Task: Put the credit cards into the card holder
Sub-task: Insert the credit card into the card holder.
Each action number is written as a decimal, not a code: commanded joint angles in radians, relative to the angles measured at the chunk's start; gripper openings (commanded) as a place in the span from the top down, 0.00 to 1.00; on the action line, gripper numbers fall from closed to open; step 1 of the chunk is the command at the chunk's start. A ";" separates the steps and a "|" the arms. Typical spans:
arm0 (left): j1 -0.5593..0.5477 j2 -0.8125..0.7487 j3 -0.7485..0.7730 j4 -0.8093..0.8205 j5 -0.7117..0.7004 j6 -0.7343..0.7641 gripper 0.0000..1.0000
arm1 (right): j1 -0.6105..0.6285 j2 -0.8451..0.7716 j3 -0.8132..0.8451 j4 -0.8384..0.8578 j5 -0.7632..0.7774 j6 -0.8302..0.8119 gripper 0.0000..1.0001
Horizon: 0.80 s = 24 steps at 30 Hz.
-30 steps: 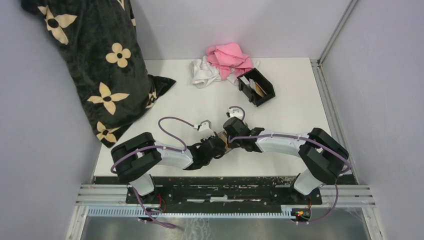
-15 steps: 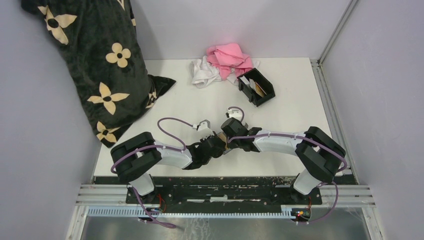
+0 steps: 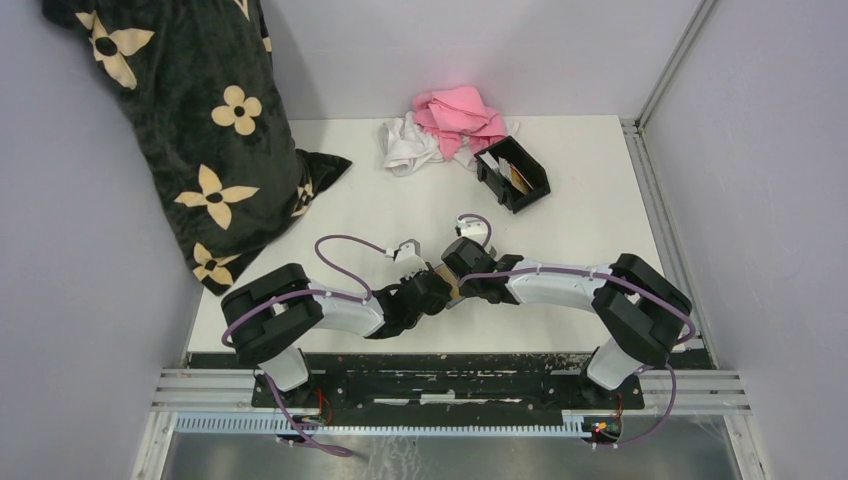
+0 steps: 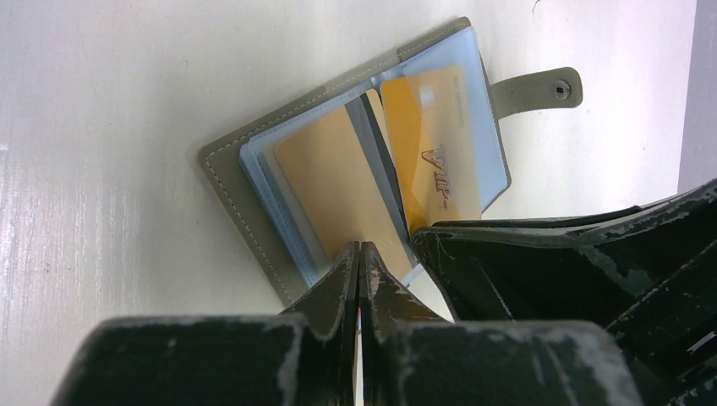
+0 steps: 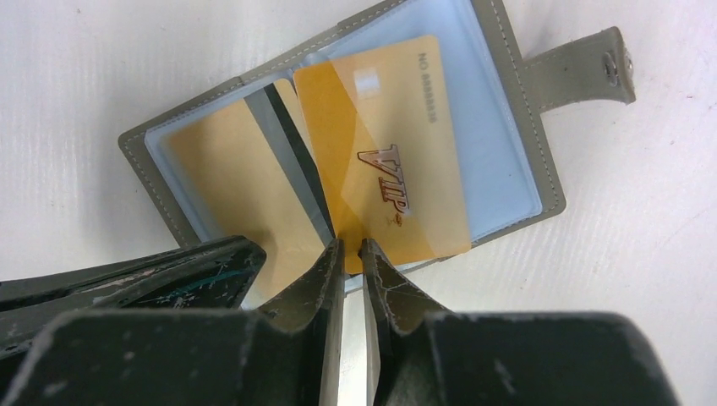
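Note:
A grey folding wallet [image 5: 499, 118] lies open on the white table, just under both grippers. An orange credit card [image 5: 389, 169] marked VIP sits askew, partly out of its right blue sleeve. A tan card [image 5: 228, 178] fills the left sleeve. My right gripper [image 5: 348, 245] has its jaws a narrow gap apart, with the orange card's lower corner between the tips. My left gripper [image 4: 359, 248] is shut, its tips resting on the tan card [image 4: 330, 178]. The black card holder [image 3: 537, 182] stands at the back right with a white card [image 3: 492, 160] and a tan one [image 3: 515, 176] inside.
A pink cloth [image 3: 458, 115] and a white cloth [image 3: 408, 145] lie bunched behind the card holder. A black blanket with cream flowers [image 3: 190, 130] fills the back left corner. Grey walls close in both sides. The two grippers almost touch above the wallet [image 3: 450, 283].
The right jaws have narrowed a little around the orange card's corner. The right wrist has shifted slightly. The left gripper stays shut.

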 commanded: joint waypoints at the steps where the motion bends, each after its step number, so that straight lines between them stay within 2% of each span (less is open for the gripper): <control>1: 0.010 0.040 -0.023 -0.127 0.003 -0.018 0.97 | -0.002 -0.031 0.014 -0.051 0.070 -0.017 0.82; 16: 0.017 0.037 -0.019 -0.136 0.008 -0.011 0.97 | 0.003 -0.136 -0.028 -0.027 0.032 0.032 0.79; 24: 0.020 0.033 -0.019 -0.136 0.012 -0.006 0.97 | 0.008 -0.136 -0.087 0.003 0.039 0.074 0.86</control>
